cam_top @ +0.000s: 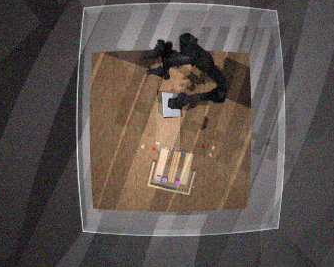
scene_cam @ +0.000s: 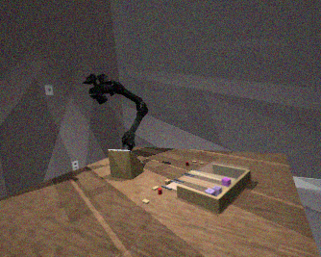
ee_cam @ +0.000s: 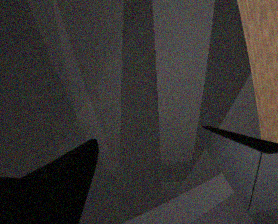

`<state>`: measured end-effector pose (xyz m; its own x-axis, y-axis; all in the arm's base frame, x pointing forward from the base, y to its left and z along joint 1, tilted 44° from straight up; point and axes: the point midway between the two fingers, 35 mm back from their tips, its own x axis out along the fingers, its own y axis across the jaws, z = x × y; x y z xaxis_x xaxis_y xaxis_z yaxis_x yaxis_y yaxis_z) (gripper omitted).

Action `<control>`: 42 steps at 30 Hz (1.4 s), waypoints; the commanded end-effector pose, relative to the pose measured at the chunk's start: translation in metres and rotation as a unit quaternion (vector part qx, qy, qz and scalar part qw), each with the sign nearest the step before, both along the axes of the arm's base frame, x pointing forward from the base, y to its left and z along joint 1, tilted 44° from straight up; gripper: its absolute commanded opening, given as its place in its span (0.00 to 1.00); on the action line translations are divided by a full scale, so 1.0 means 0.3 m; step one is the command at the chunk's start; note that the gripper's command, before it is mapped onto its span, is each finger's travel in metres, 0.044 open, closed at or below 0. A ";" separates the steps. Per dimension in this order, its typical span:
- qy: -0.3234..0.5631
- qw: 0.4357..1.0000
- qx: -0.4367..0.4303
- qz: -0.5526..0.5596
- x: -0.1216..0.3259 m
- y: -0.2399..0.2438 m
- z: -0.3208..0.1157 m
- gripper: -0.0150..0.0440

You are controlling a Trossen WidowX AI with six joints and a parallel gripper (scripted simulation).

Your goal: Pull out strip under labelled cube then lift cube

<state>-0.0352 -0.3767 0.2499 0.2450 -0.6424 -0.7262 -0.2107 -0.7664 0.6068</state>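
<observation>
The wooden tray [cam_top: 170, 188] [scene_cam: 199, 200] holds pale strips lying side by side: a left strip [cam_top: 162, 162], a middle strip [cam_top: 174, 166] and a right strip [cam_top: 187, 167]. Near the tray's far end from the arm sit two lavender cubes, one [cam_top: 158, 178] at the left and one [cam_top: 164, 180] beside it, and a magenta cube [cam_top: 177, 182] [scene_cam: 226, 181] further right. No label can be made out, and which strip bears each cube is unclear. My gripper [cam_top: 150, 64] [scene_cam: 88, 88] [ee_cam: 149, 138] is open and empty, raised high and far from the tray, facing away from it.
A block-shaped pedestal [cam_top: 172, 112] [scene_cam: 123, 166] with a light top stands at the arm's base. Small red pieces [cam_top: 154, 149] [scene_cam: 160, 191] and beige pieces [cam_top: 142, 146] [scene_cam: 146, 201] lie on the wooden table [cam_top: 119, 131] [scene_cam: 86, 222] around the strips' near ends.
</observation>
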 end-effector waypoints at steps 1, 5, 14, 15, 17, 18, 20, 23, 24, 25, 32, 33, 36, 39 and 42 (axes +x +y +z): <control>0.027 0.987 -0.038 0.156 0.235 -0.018 -0.074 0.93; 0.048 0.950 -0.082 0.298 0.458 0.013 -0.145 0.93; 0.070 0.790 -0.203 0.575 0.903 0.253 -0.298 0.93; 0.070 0.766 -0.218 0.601 0.944 0.294 -0.314 0.93; 0.068 0.715 -0.248 0.650 1.020 0.381 -0.347 0.93; 0.066 0.689 -0.263 0.673 1.054 0.428 -0.363 0.93; 0.061 0.633 -0.294 0.714 1.113 0.527 -0.394 0.93; 0.048 0.543 -0.340 0.767 1.180 0.685 -0.438 0.93; 0.043 0.512 -0.355 0.781 1.196 0.740 -0.452 0.93; 0.037 0.480 -0.370 0.794 1.209 0.796 -0.466 0.93; -0.020 0.251 -0.471 0.845 1.206 1.190 -0.555 0.93; -0.029 0.225 -0.482 0.846 1.196 1.233 -0.563 0.93; -0.035 0.204 -0.491 0.846 1.186 1.267 -0.570 0.93; -0.035 0.204 -0.491 0.846 1.186 1.267 -0.570 0.93; -0.035 0.204 -0.491 0.846 1.186 1.267 -0.570 0.93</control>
<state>0.3231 -0.0021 0.0805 0.7166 0.5626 -0.4122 -0.1582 0.7068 0.6895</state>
